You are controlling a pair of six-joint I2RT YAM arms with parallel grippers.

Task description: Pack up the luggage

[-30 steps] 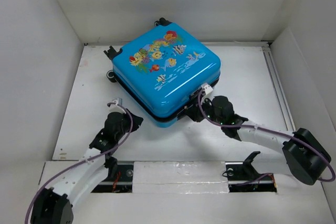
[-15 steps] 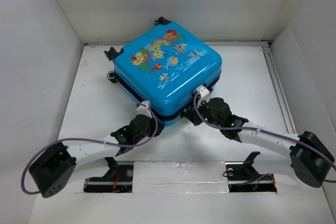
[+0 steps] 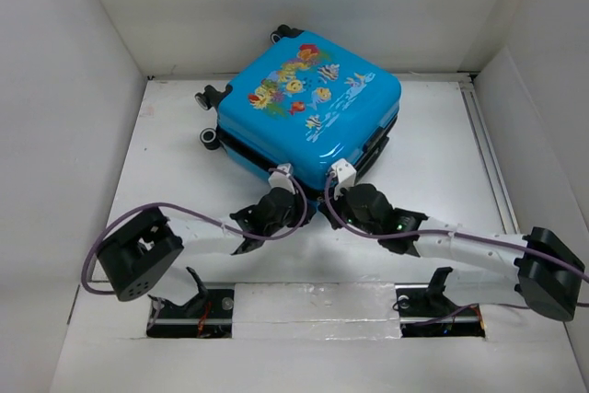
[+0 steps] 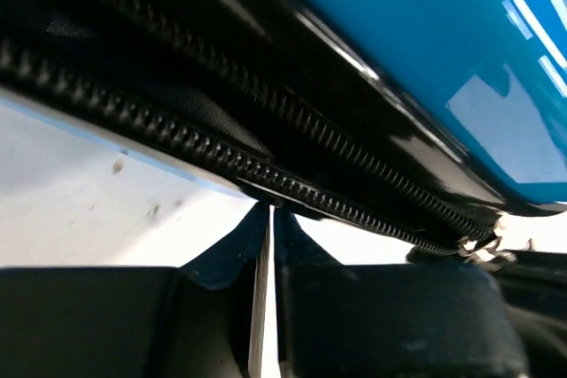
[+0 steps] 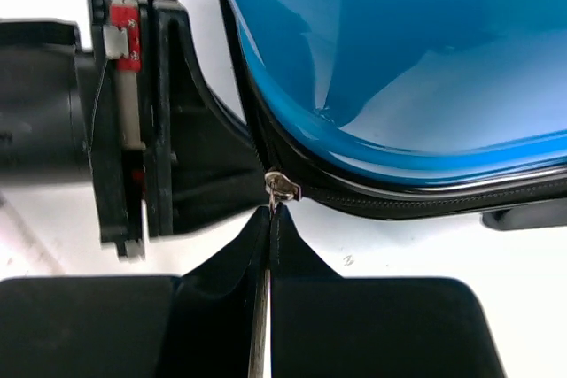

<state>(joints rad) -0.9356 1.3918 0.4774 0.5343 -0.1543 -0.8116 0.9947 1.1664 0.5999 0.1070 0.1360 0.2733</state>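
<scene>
1. The right gripper [image 5: 268,215] is clenched fully together. The little metal zipper pull [image 5: 282,188] sits right at its tips. It looks like the tab is pinched between them, though the tab itself is hidden.
2. The left gripper [image 4: 268,212] is squeezed tight too, with its tips parked against the lower edge of the zipper track [image 4: 266,173]. Nothing can be seen held there, and whether any fabric is nipped can't be told.
3. The two grippers are found just beside each other at the near corner of the luggage [image 3: 308,103]. The left one is on the left of that corner and the right one on the right.
4. The luggage is laid flat on the white table [image 3: 166,172], printed shell up, turned so a corner points back at the arm bases. Its wheels [image 3: 212,138] are on the far-left side. The whole case lies beyond the fingers, away from the bases.
5. The lid is down, but a dark gap is seen along the seam, so the zipping is probably not finished.
6. What the next move turns on is that the seam runs along the shell's edge. From the pull it goes off to the right along the near-right side and curves away round the corner on the other side. So the pull would have to be dragged along that line, not yanked outward. The right arm is the one on it. The left is probably best used for bracing.
</scene>
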